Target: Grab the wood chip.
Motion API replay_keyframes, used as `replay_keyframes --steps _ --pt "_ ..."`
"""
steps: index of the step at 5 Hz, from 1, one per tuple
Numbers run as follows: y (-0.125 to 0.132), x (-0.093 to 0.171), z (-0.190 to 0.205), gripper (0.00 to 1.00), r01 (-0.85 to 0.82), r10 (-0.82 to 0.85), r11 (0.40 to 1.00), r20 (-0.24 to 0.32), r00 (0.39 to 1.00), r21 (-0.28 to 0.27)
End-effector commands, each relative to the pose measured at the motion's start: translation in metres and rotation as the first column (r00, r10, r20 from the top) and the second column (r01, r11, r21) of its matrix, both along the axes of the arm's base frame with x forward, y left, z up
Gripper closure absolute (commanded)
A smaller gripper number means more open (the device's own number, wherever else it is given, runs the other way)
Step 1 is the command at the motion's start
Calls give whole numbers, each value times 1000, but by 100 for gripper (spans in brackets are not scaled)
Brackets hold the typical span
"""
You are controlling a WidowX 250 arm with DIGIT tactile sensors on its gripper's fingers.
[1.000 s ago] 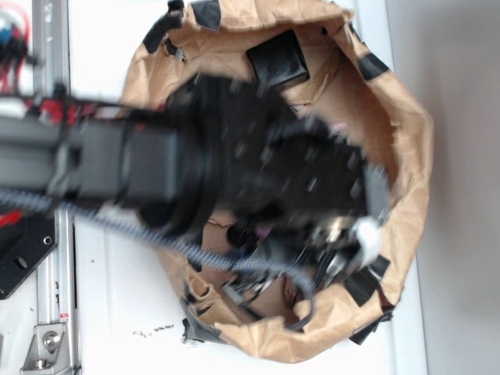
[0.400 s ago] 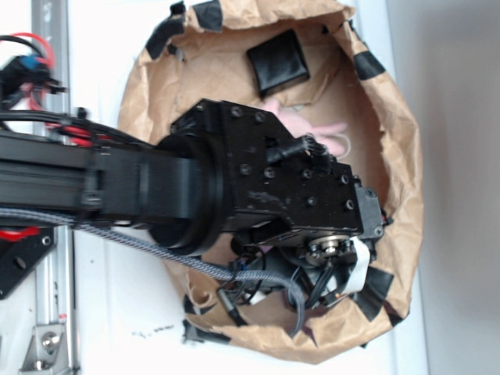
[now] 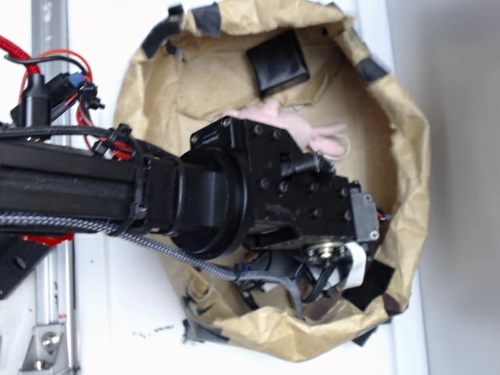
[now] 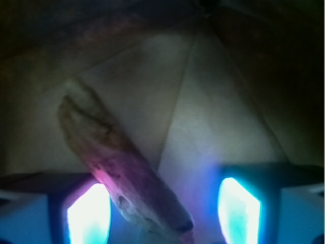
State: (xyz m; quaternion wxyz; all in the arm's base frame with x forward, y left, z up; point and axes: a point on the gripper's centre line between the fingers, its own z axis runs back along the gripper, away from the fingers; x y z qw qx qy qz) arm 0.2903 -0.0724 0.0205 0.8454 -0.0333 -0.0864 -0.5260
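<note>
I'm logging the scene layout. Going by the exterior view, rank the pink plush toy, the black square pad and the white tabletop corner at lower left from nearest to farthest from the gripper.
The gripper is hidden under the arm, near the bag's lower right.
1. Pink plush toy: just above the wrist.
2. Black square pad: at the bag's top.
3. White tabletop: lower left, outside the paper bag.

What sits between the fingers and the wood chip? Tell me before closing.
Nothing visible. In the wrist view the wood chip lies diagonally on bare brown paper, its lower end already in the gap between the two glowing fingers, nearer the right-hand one. The pink plush toy lies off to the side, clear of it.
</note>
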Motion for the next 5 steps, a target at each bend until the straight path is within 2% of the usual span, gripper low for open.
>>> replay_keyframes --steps 1,2,3,4,5 --pt "2 -6 1 100 -84 84 996 24 996 -4" --pt "13 -2 5 100 -181 181 983 -4 983 6" --pt "58 -3 26 100 -411 418 908 -93 904 84" --pt "88 -22 58 100 -618 631 775 -106 769 132" --pt "97 -44 89 100 -781 787 615 -137 601 108"
